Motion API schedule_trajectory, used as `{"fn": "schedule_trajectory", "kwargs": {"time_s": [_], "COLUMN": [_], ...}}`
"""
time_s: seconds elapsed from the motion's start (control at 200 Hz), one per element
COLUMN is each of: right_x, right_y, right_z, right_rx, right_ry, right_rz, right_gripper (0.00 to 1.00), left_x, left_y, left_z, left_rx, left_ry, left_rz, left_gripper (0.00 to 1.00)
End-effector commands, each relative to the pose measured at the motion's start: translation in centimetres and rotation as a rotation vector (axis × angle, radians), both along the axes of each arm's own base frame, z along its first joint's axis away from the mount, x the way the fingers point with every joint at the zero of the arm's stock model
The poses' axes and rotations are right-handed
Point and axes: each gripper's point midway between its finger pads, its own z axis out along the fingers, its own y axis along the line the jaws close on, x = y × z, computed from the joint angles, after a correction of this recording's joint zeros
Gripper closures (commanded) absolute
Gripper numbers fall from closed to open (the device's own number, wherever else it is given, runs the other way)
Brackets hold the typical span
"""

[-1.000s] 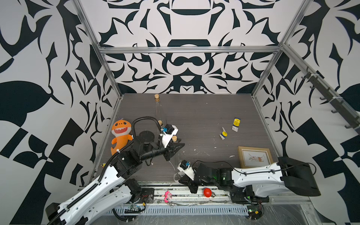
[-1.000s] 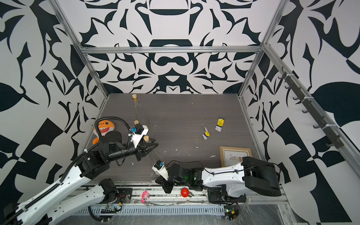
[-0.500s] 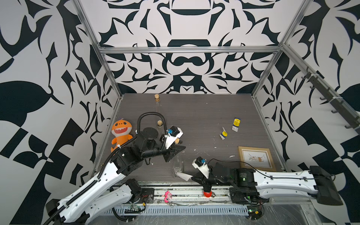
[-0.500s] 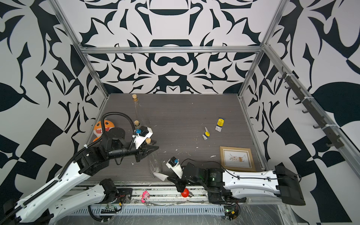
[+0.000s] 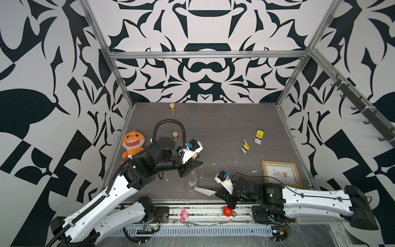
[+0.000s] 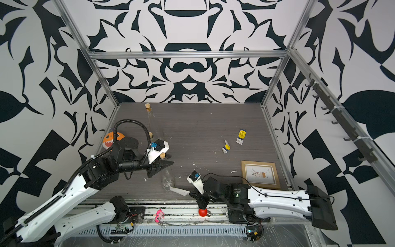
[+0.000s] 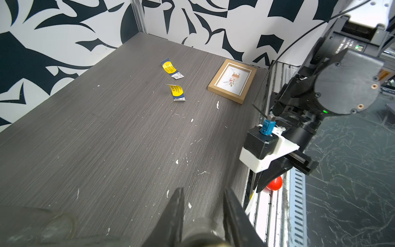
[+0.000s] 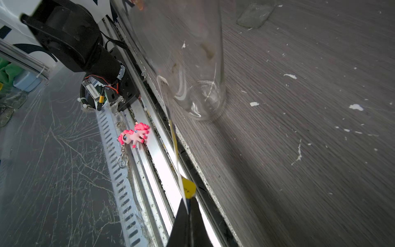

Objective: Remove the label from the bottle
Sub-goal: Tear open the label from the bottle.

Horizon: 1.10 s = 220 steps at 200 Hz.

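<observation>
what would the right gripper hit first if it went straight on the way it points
Probably the clear bottle's base, past the label strip pinched in the right gripper; depth is unclear.

This is looking like a robotics lab test cell, not a home or a shop. Black-and-white patterned panels (image 5: 203, 70) are walling in three sides, and bare aluminium framing (image 5: 205, 54) is holding them up. A white left arm (image 5: 111, 192) and a white right arm (image 5: 316, 198) are reaching in from a metal rail (image 5: 205, 210) along the open front of a grey wood-grain bench (image 5: 224, 128). A slotted cable duct (image 5: 192, 231) and loose wiring (image 5: 147, 227) are running below that edge. Unrelated props are lying about: an orange plush toy (image 5: 132, 145), a picture frame (image 5: 280, 173), a clear bottle (image 5: 191, 181), a pink pony keyring (image 5: 183, 215), a red bulb (image 5: 227, 211). A rack of hooks (image 5: 363, 111) is hanging on a side wall.
</observation>
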Motion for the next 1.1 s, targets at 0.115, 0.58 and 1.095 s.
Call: {"fn": "schedule_trajectory", "kwargs": {"time_s": [0.115, 0.58, 1.095], "right_x": [-0.3, 2.0, 5.3], "right_y": [0.0, -2.4, -5.9], "right_z": [0.1, 0.0, -0.4], "right_rx": [-0.022, -0.066, -0.096], "right_ry": [0.031, 0.027, 0.008], "right_rz": [0.051, -0.041, -0.258], "right_gripper": [1.00, 1.00, 1.00], "left_x": [-0.3, -1.6, 0.1], "left_y": [1.1, 1.0, 1.1], "left_z": [2.2, 2.3, 1.6], "left_rx": [-0.009, -0.026, 0.025], "left_ry": [-0.066, -0.038, -0.065], "left_rz": [-0.052, -0.134, -0.068], "left_gripper": [1.00, 1.00, 1.00]}}
